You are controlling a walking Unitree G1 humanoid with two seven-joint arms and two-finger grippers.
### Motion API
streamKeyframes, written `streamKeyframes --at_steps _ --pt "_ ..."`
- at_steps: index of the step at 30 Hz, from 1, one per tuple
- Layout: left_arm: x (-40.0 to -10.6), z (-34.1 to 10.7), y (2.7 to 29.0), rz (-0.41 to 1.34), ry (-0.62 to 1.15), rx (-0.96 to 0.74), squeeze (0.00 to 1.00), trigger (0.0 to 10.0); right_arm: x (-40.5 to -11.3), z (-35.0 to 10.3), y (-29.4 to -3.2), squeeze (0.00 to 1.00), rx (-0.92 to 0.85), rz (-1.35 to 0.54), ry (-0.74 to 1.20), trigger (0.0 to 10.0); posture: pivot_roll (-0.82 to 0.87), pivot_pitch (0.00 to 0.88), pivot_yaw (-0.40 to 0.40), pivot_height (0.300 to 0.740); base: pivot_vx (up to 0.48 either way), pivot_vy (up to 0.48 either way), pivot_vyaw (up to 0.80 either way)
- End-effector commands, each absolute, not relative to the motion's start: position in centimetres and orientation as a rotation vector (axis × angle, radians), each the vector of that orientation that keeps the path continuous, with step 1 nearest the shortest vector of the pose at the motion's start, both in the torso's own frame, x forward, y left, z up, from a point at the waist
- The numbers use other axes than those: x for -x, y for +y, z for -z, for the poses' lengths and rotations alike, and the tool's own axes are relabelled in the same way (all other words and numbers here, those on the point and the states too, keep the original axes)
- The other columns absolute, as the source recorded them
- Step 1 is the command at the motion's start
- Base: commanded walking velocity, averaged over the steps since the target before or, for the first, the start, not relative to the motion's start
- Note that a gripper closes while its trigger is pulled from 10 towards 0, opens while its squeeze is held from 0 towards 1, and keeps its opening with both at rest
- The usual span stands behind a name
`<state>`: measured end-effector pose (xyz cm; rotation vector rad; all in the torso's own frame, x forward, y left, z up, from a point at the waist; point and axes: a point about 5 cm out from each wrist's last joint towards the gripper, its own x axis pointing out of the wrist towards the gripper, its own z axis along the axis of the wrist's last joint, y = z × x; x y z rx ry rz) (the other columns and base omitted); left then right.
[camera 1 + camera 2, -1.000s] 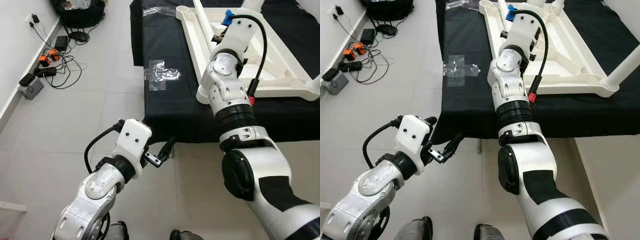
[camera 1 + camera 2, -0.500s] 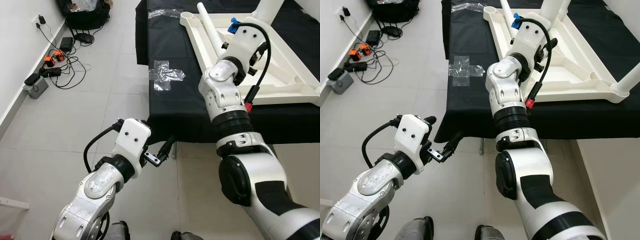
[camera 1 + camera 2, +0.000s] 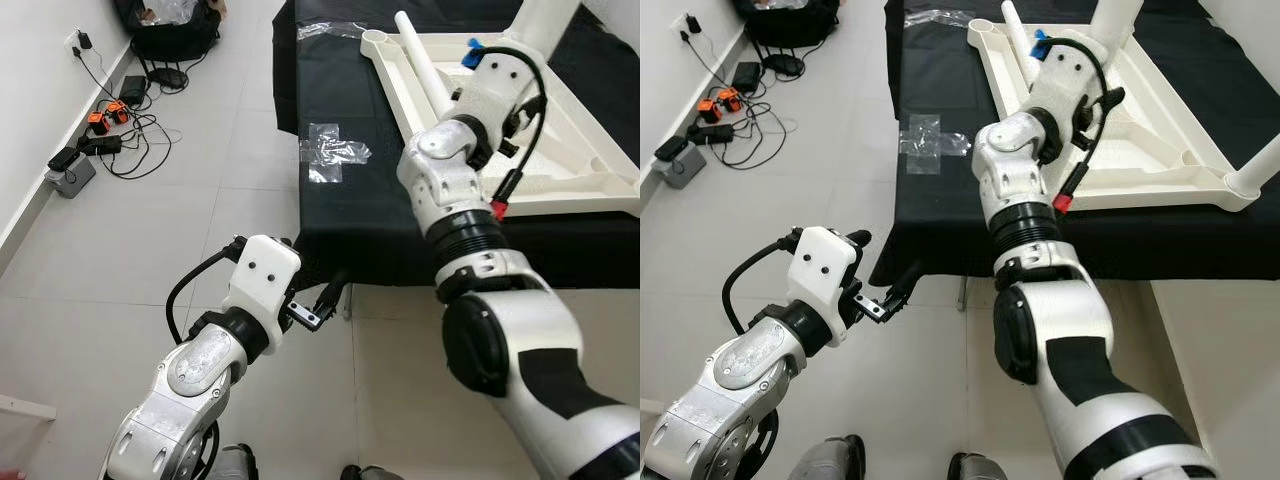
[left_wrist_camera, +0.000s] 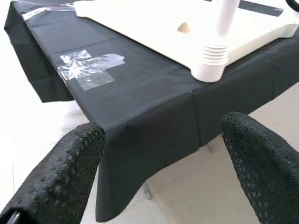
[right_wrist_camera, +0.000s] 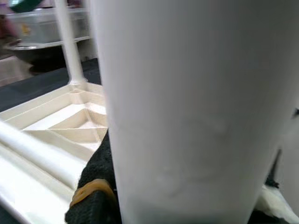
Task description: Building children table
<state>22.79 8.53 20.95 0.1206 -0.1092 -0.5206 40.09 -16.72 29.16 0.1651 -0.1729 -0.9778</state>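
Observation:
A white children's table top lies upside down on a black-draped surface. A loose white leg rests across it beside an empty corner socket. My right gripper reaches over the top; its fingers show to the right of the wrist in the eye views. Up close, an upright white leg sits against one black finger, gripped. Another leg rises from a corner socket. My left gripper hangs low before the cloth's front edge, open and holding nothing.
A patch of clear tape sticks to the cloth left of the table top. Cables and chargers and a black bag lie on the tiled floor by the left wall. Another upright leg stands at the far right corner.
The camera has shifted a little. My right wrist has edged farther over the table top towards the upright leg. The left arm has stayed put.

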Motion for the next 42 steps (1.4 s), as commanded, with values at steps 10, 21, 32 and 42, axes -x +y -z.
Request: streamKeyframes --at_steps 10,21,32,42 --pt "-21.7 -18.9 7.2 0.688 0.024 -0.1 0.0 10.0 -38.9 -22.9 -20.4 0.0 -0.138 1.212 0.086 0.0 0.08 0.236 -0.075 0.74 0.0 0.0 0.0" --pt "-21.0 -17.8 5.9 0.779 0.062 -0.112 0.0 10.0 -39.1 -23.2 -19.0 0.0 -0.161 1.21 0.082 0.0 0.07 0.241 -0.071 0.74 0.0 0.0 0.0" --pt "-21.0 -17.9 6.0 0.773 0.053 -0.12 0.0 10.0 -39.8 -24.3 -17.6 0.0 -0.137 1.084 0.015 10.0 0.07 0.238 -0.073 0.74 0.0 0.0 0.0" --pt "-20.9 -18.0 5.9 0.767 0.036 -0.128 0.0 10.0 -40.4 -29.0 -16.8 0.0 -0.163 1.008 -0.162 10.0 0.07 0.235 -0.074 0.74 0.0 0.0 0.0"
